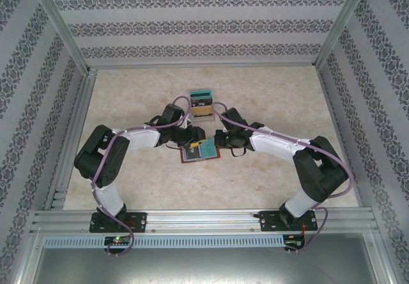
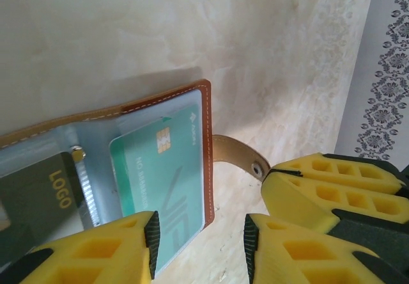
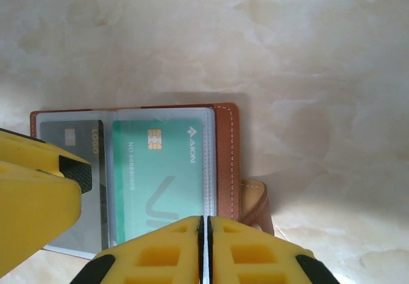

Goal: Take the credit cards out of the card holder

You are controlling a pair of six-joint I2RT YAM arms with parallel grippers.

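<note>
The card holder (image 3: 225,149) lies opened flat near the middle of the bench (image 1: 287,105), sleeves up. Two credit cards sit inside it: a teal card (image 3: 163,181) in the sleeve next to the brown spine edge and a dark card (image 3: 73,134) marked LOGO in the sleeve beside it. Neither looks drawn out yet.

A small stepped stack (image 1: 201,102) with a teal top rests just beyond the holder, toward the far edge. I judge it to be cards already removed, so the job looks partly done with at least these two left.

The left pincer (image 2: 198,245) is released, jaws apart above the teal card's end, clamping nothing visible. The right pincer (image 3: 204,233) is clenched, pads meeting, its tip near the snap tab (image 2: 233,153); I cannot tell whether it nips the tab.

The two pincers crowd just beside each other over the holder, so room between them is tight. The bench is bare to the left, right and near edges, well apart from the holder.
</note>
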